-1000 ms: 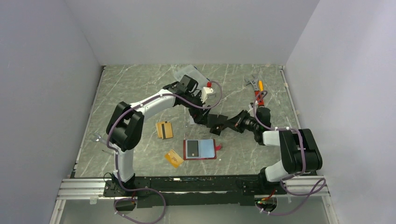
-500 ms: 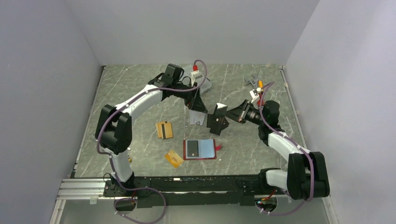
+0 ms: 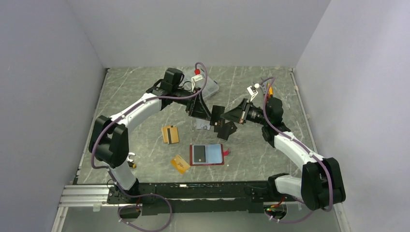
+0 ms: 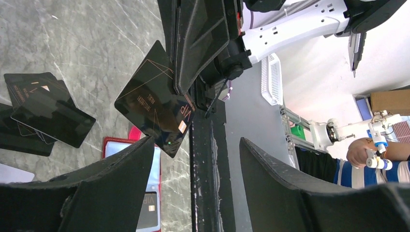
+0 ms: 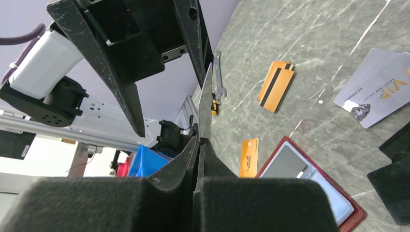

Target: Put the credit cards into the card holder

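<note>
From above, your right hand (image 3: 223,116) is pinched shut on a dark card (image 3: 217,113), held in the air over the far middle of the bench (image 3: 130,84). Your left hand (image 3: 202,107) stands just beside it, spread wide and holding nothing. The holder (image 3: 216,153) lies open nearer you, red-rimmed with a blue lining, and one card already sits in its left pocket. You have one holder and three orange cards (image 3: 169,134): two overlap to the left of the holder and one lies off its near left corner. A silver card (image 3: 203,124) lies under the hands. In the left wrist view, the dark card hangs tilted and face-on beyond your left fingers (image 4: 111,179), gripped near one edge only. The loose dark cards (image 4: 53,113) overlap on the bench below it; they look like three, though I cannot be sure. In the right wrist view, the dark card shows edge-on, a thin blade rising from the shut pads. The left fingers both stand to the left of it without touching. The silver patch here looks like two overlapped cards rather than one. I judge these cards light, stiff and slick, so one can easily twist or slide out of an edge pinch. Take the card flat across both faces at a short end, well in from the corner. That leaves the other end free to lead into a pocket.
</note>
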`<control>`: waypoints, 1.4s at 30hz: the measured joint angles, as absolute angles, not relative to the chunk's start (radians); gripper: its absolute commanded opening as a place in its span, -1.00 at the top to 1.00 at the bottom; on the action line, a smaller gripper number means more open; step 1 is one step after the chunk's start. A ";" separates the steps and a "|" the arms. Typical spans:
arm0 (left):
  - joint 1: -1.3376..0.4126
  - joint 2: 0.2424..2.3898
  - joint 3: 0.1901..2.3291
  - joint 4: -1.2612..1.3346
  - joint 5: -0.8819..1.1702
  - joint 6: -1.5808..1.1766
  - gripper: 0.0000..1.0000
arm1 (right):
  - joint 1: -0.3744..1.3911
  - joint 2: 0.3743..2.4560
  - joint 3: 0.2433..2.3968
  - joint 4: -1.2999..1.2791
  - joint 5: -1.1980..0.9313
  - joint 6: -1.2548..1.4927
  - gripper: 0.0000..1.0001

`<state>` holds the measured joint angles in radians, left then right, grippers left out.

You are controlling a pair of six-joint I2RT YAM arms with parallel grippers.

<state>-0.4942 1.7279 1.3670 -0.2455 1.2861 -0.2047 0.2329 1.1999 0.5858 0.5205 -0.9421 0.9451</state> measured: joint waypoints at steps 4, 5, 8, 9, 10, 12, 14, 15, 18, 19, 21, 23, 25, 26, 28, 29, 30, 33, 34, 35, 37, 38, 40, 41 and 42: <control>-0.491 1.693 1.348 -0.276 1.279 -0.166 -0.42 | 0.249 1.192 0.606 0.476 -0.940 0.932 1.00; -0.491 1.686 1.347 -0.289 1.275 -0.149 -0.41 | 0.254 1.190 0.611 0.464 -0.936 0.926 1.00; -0.491 1.671 1.345 -0.321 1.258 -0.111 -0.39 | 0.263 1.185 0.615 0.447 -0.923 0.920 1.00; -0.491 1.668 1.342 -0.327 1.251 -0.099 -0.38 | 0.266 1.184 0.617 0.441 -0.922 0.917 1.00; -0.492 1.665 1.338 -0.330 1.244 -0.089 -0.38 | 0.269 1.184 0.624 0.432 -0.921 0.913 1.00; -0.492 1.659 1.329 -0.339 1.230 -0.075 -0.38 | 0.273 1.184 0.637 0.405 -0.919 0.900 1.00; -0.492 1.654 1.319 -0.350 1.205 -0.060 -0.37 | 0.276 1.183 0.655 0.376 -0.918 0.883 1.00; -0.492 1.649 1.312 -0.357 1.187 -0.043 -0.37 | 0.276 1.181 0.663 0.359 -0.917 0.873 1.00; -0.493 1.631 1.301 -0.381 1.139 -0.011 -0.37 | 0.276 1.172 0.693 0.295 -0.916 0.828 1.00; -0.493 1.623 1.299 -0.385 1.127 -0.004 -0.37 | 0.277 1.169 0.701 0.279 -0.915 0.817 1.00; -0.492 1.609 1.299 -0.385 1.125 0.000 -0.36 | 0.277 1.166 0.704 0.273 -0.914 0.808 1.00; -0.493 1.599 1.299 -0.376 1.134 -0.006 -0.34 | 0.282 1.166 0.704 0.277 -0.914 0.810 1.00; -0.496 1.598 1.298 -0.355 1.151 -0.024 -0.22 | 0.292 1.171 0.704 0.282 -0.913 0.812 1.00; -0.498 1.598 1.294 -0.340 1.162 -0.041 -0.12 | 0.301 1.177 0.706 0.286 -0.913 0.812 1.00; -0.501 1.598 1.280 -0.313 1.183 -0.067 -0.02 | 0.320 1.196 0.714 0.294 -0.913 0.815 1.00; -0.501 1.599 1.275 -0.307 1.183 -0.075 0.01 | 0.328 1.209 0.722 0.294 -0.918 0.815 1.00; -0.498 1.599 1.265 -0.296 1.182 -0.078 0.03 | 0.331 1.215 0.727 0.295 -0.919 0.816 1.00; -0.495 1.599 1.242 -0.284 1.190 -0.091 0.25 | 0.336 1.232 0.746 0.300 -0.917 0.817 1.00; -0.498 1.599 1.235 -0.282 1.192 -0.091 0.37 | 0.337 1.233 0.753 0.301 -0.917 0.817 1.00; -0.499 1.599 1.234 -0.282 1.195 -0.094 0.49 | 0.337 1.234 0.757 0.306 -0.918 0.817 1.00; -0.499 1.599 1.232 -0.274 1.207 -0.102 0.60 | 0.338 1.234 0.758 0.325 -0.925 0.821 1.00; -0.496 1.599 1.233 -0.266 1.214 -0.109 0.65 | 0.340 1.234 0.758 0.335 -0.926 0.823 1.00; -0.492 1.599 1.233 -0.255 1.231 -0.120 0.70 | 0.345 1.237 0.758 0.353 -0.928 0.827 0.96; -0.490 1.599 1.233 -0.252 1.240 -0.125 0.70 | 0.348 1.239 0.758 0.361 -0.929 0.828 0.89; -0.487 1.599 1.232 -0.248 1.253 -0.131 0.71 | 0.351 1.243 0.758 0.371 -0.931 0.830 0.83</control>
